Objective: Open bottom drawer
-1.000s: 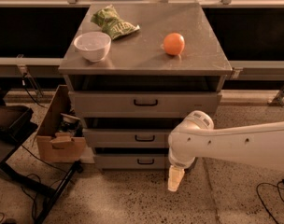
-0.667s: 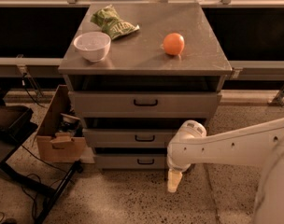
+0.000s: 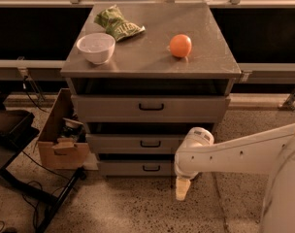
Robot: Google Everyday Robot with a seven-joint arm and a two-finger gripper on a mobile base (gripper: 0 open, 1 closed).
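The grey metal cabinet [image 3: 152, 62] has three drawers. The bottom drawer [image 3: 123, 168] is the lowest one, a shallow grey front with a small black bar handle [image 3: 151, 168]. A dark gap shows above its front. My gripper [image 3: 181, 190] hangs on the white arm [image 3: 235, 154], pointing down at the floor just right of the bottom drawer's front. It is right of the handle, slightly lower, and apart from it. The arm's joint covers the drawer's right end.
On the cabinet top are a white bowl [image 3: 96, 47], a green bag [image 3: 116, 24] and an orange [image 3: 180, 46]. A cardboard box [image 3: 62, 140] stands on the floor to the left, with a black stand and cables [image 3: 21, 169] beyond it.
The arm has swung lower and closer to the camera. The gripper has sunk slightly and stays by the bottom drawer's right end. The drawers have not moved.
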